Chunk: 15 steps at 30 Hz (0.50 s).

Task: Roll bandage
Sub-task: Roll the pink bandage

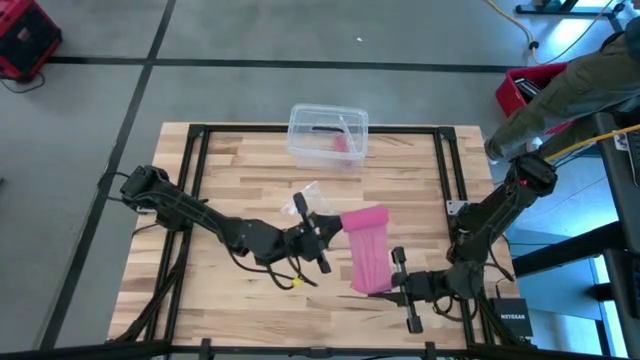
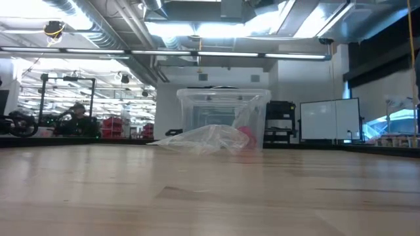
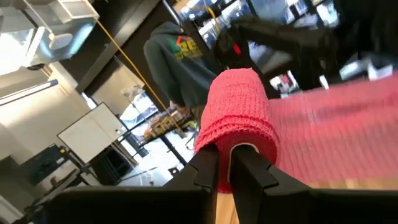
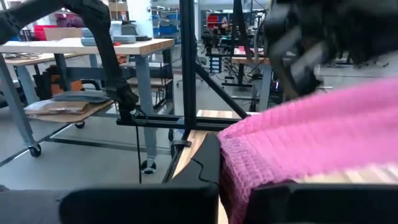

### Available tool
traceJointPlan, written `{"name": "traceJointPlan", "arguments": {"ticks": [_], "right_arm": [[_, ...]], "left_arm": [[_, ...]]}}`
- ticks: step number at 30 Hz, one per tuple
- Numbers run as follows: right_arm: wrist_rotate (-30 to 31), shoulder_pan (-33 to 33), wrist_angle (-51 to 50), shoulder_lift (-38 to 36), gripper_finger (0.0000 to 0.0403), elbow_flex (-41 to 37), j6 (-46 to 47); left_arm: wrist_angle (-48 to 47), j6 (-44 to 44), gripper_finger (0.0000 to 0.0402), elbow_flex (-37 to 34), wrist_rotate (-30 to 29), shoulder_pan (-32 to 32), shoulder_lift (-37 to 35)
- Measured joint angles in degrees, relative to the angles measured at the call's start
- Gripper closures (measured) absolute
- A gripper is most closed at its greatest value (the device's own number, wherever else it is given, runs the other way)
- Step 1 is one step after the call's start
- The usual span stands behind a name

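You have a soft pink bandage [image 1: 367, 250] of coarse, ribbed knit cloth, matt. Your table [image 1: 230, 180] is pale planked wood with a smooth, faintly shiny finish. The box [image 1: 328, 133] and crumpled wrapper [image 2: 203, 139] are clear glossy plastic.

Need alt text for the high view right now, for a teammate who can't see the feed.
Top-down: a pink bandage stretches between both grippers on a wooden table, the left gripper clamping its partly rolled end, the right gripper clamping the flat end. A clear box sits at the far edge, a clear wrapper beside the left gripper.
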Motion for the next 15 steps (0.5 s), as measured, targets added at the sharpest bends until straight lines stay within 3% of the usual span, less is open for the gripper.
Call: {"name": "traceJointPlan", "arguments": {"ticks": [15], "right_arm": [[1.2, 1.3, -18.9, 0.1, 0.0397, 15.9, -3.7]], "left_arm": [[-0.3, 0.6, 0.038, 0.0, -0.4, 1.0, 6.9]]}}
